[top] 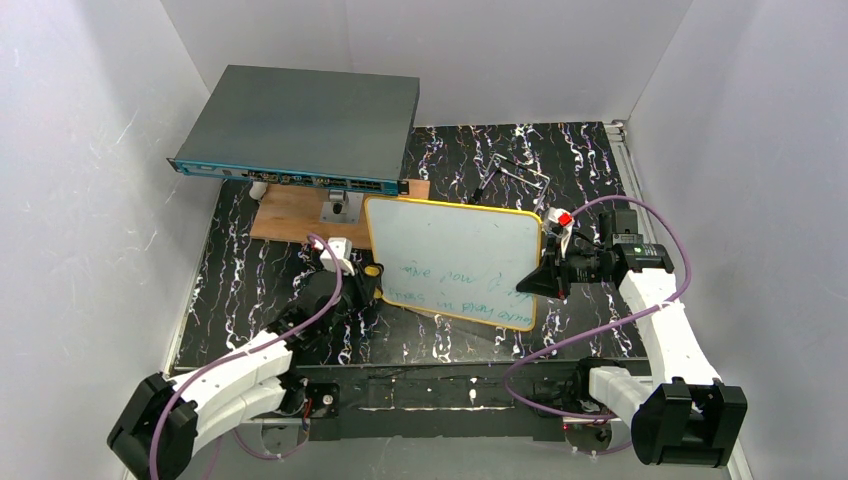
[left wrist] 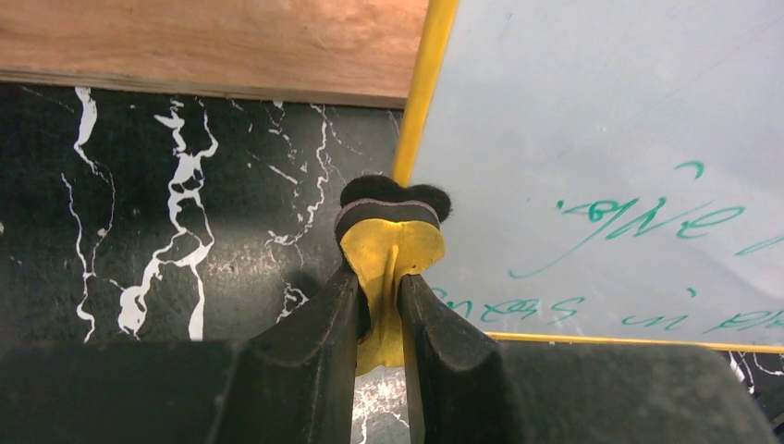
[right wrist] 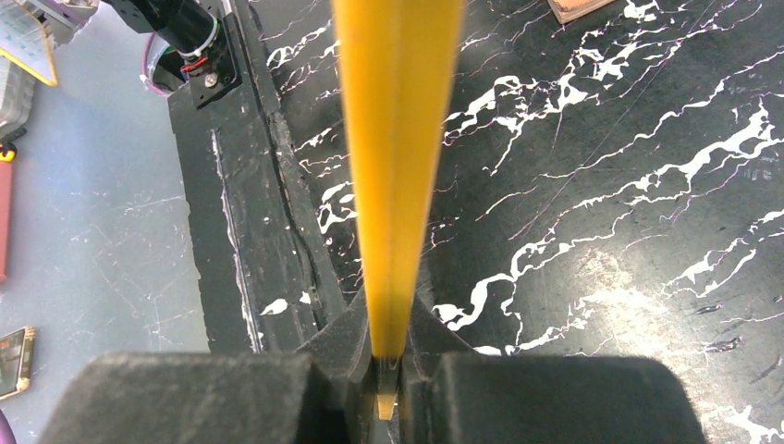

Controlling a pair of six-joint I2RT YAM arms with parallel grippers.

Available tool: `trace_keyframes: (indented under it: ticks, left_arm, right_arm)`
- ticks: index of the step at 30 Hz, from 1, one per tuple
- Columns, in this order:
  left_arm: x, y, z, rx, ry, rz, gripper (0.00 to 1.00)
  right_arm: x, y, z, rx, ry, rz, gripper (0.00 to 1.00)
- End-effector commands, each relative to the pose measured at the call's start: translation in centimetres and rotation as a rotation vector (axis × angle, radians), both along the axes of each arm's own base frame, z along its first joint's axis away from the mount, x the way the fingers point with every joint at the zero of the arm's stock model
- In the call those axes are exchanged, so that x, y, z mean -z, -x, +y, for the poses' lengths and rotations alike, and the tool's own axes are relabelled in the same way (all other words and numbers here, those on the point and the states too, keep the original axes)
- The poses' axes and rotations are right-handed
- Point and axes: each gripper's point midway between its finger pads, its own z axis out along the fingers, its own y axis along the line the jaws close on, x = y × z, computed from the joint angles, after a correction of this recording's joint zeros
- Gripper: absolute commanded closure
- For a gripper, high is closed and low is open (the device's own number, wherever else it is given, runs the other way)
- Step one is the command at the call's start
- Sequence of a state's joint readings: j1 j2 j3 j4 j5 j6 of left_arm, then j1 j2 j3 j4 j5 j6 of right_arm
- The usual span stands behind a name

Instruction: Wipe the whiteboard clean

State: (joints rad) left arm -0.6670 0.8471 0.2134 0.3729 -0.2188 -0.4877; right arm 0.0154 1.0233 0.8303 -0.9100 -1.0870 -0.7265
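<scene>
The whiteboard [top: 455,255] has a yellow frame and lies tilted over the black marbled table, with green handwriting across its lower half. My right gripper [top: 548,277] is shut on the whiteboard's right edge; the right wrist view shows the yellow frame [right wrist: 398,139] edge-on, pinched in the gripper [right wrist: 388,347]. My left gripper [top: 365,285] is shut on a yellow eraser [left wrist: 393,245] with a black felt face. The felt sits at the whiteboard's left frame [left wrist: 421,92], just left of the green writing [left wrist: 647,222]. The left gripper [left wrist: 381,296] squeezes the eraser's yellow body.
A large dark-grey flat box [top: 300,125] rests at the back left, partly over a brown wooden board [top: 295,213]. A thin wire-like item [top: 512,170] lies behind the whiteboard. White walls close in the table on three sides.
</scene>
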Motion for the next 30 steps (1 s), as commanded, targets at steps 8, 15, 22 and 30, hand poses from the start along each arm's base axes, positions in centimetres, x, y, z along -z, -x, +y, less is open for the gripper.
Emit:
trace_keyframes:
  ticks: [8,15,22,30]
  left_arm:
    - [1.5,0.3,-1.3,0.036,-0.021,0.153,1.0]
    - [5.4,4.2,-0.3,0.023,-0.008,0.36,1.0]
    - [7.0,5.6,0.0,0.015,-0.027,0.459,1.0]
    - [2.4,2.4,-0.3,-0.012,-0.039,0.313,1.0]
  right_arm:
    - [1.4,0.7,-0.7,-0.003,0.095,0.024,0.99]
    - [1.4,0.7,-0.7,-0.003,0.094,0.028,0.99]
    - [1.4,0.7,-0.7,-0.002,0.095,0.028,0.99]
    - [1.4,0.7,-0.7,-0.003,0.093,0.029,0.99]
